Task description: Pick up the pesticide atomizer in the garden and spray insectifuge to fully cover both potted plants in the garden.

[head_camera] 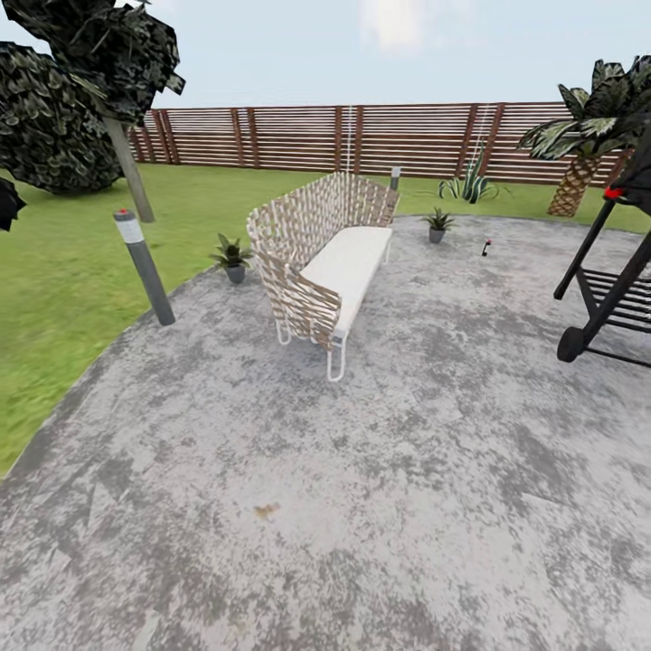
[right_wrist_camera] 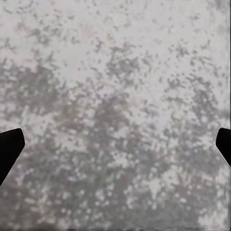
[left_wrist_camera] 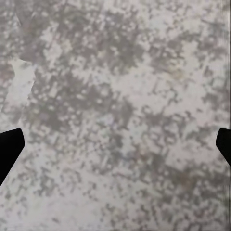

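Slim dark atomizer bottle (head_camera: pixel 486 247) standing on the mottled grey patio (head_camera: pixel 362 470) past the woven bench (head_camera: pixel 321 253), probably light and tippy, best grabbed mid-body; both grippers (left_wrist_camera: pixel 115 144) (right_wrist_camera: pixel 115 144) spread wide, holding nothing

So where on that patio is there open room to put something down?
The broad paved stretch in front of the woven bench is bare. It is more crowded farther back: one potted plant beside the bench toward the lamp post, another beyond it, near a small dark bottle. A black frame takes up the right edge.
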{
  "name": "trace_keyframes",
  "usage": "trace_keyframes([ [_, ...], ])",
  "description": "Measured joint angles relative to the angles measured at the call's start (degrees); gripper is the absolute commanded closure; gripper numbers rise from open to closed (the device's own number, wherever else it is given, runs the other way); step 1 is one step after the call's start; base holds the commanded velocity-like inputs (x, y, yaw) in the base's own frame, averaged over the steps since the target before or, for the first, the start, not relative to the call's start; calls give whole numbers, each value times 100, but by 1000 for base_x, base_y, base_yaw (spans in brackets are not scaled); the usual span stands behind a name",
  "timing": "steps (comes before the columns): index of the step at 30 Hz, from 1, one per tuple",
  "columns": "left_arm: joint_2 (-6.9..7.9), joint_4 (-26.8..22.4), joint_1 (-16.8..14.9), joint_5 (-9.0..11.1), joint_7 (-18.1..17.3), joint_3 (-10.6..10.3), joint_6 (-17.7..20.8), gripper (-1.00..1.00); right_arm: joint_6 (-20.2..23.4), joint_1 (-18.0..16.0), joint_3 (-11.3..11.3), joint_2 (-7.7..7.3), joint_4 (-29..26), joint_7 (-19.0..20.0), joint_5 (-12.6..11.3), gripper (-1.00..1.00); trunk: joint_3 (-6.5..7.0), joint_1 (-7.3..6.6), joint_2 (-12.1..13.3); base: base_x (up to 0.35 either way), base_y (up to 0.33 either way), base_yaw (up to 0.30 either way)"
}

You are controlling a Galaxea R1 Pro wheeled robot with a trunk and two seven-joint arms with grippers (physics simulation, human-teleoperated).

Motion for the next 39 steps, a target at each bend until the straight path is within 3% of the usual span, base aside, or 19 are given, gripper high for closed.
trace_keyframes([
  [39, 0, -8, 0, 6, 0, 8, 0, -100, -9, 3, 0, 0, 0, 0, 6, -100, 61, 0, 0, 0, 0, -289],
])
